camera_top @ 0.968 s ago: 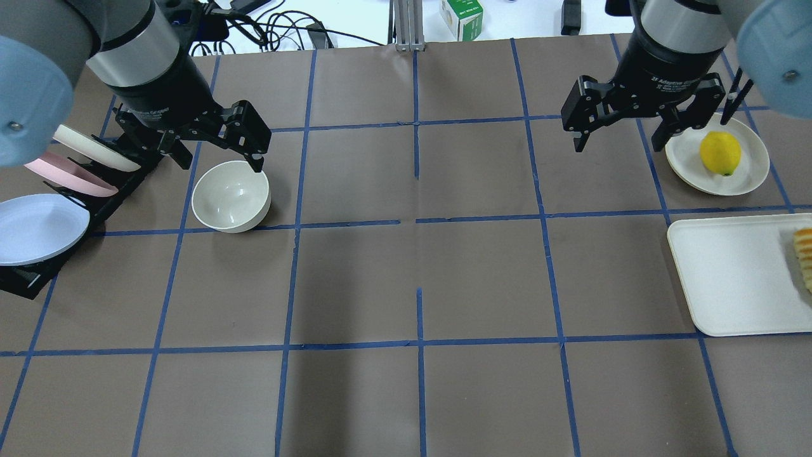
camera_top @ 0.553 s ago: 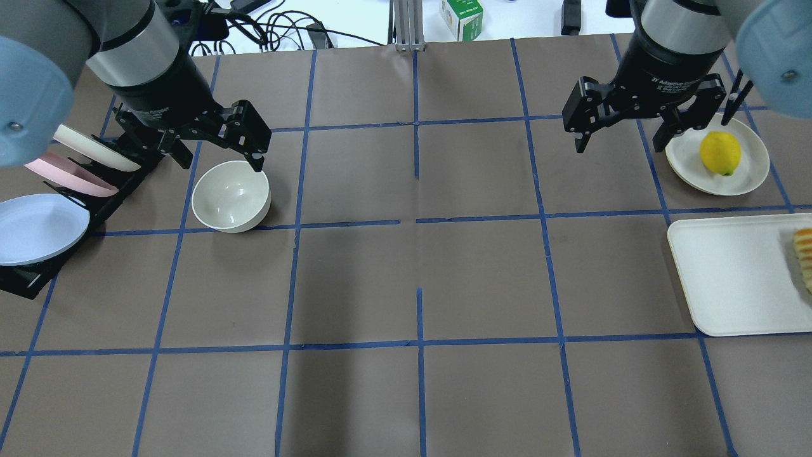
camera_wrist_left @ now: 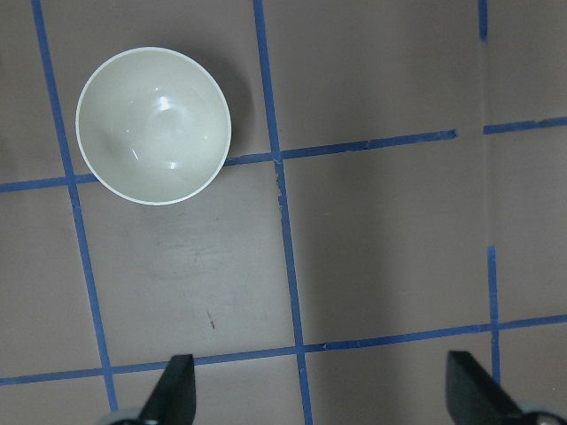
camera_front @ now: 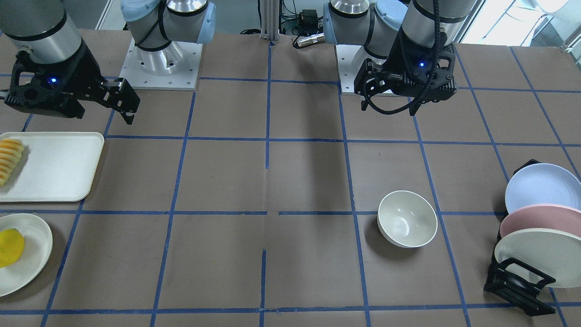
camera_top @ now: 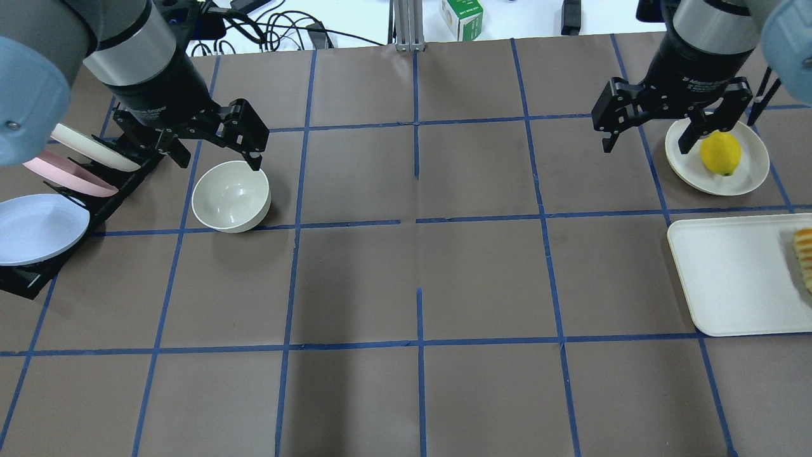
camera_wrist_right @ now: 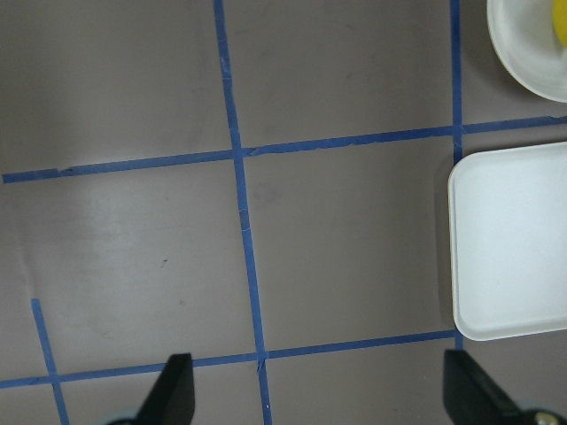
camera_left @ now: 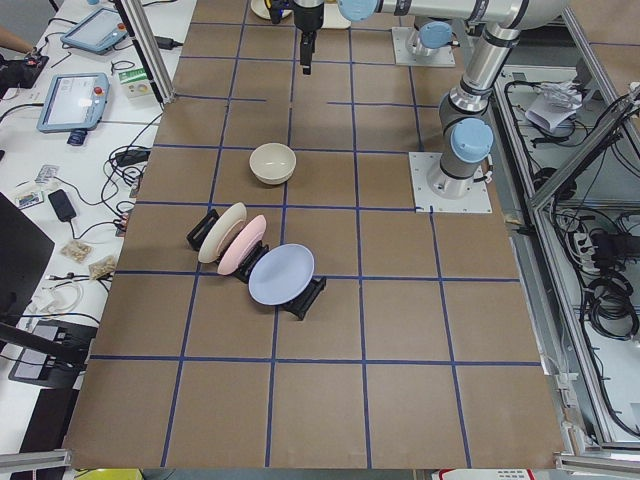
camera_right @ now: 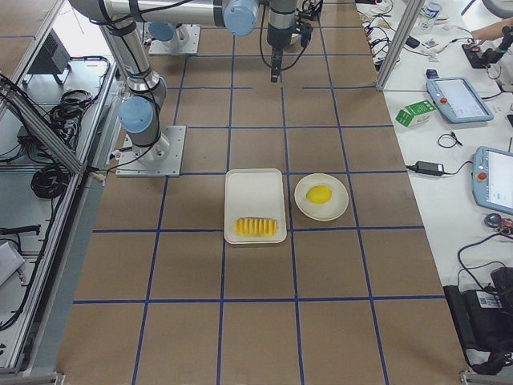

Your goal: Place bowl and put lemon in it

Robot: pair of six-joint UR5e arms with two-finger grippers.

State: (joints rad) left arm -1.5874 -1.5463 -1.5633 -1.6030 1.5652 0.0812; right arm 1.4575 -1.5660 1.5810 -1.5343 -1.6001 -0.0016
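The cream-white bowl (camera_top: 231,195) stands upright and empty on the table's left part; it also shows in the front view (camera_front: 407,219) and the left wrist view (camera_wrist_left: 153,124). My left gripper (camera_top: 220,160) is open and empty, high above the bowl's far rim. The yellow lemon (camera_top: 720,153) lies on a cream plate (camera_top: 691,166) at the far right, and shows in the front view (camera_front: 10,247). My right gripper (camera_top: 646,147) is open and empty, raised just left of that plate, with one finger over the plate's edge.
A black rack (camera_top: 38,273) at the left edge holds a cream, a pink and a blue plate. A white tray (camera_top: 736,273) with a ridged, orange-yellow bread (camera_top: 804,257) lies in front of the lemon plate. Cables and a green carton (camera_top: 462,18) lie behind the table.
My right gripper has moved to the right, closer to the lemon's plate, still open. The left gripper and the bowl have barely moved.
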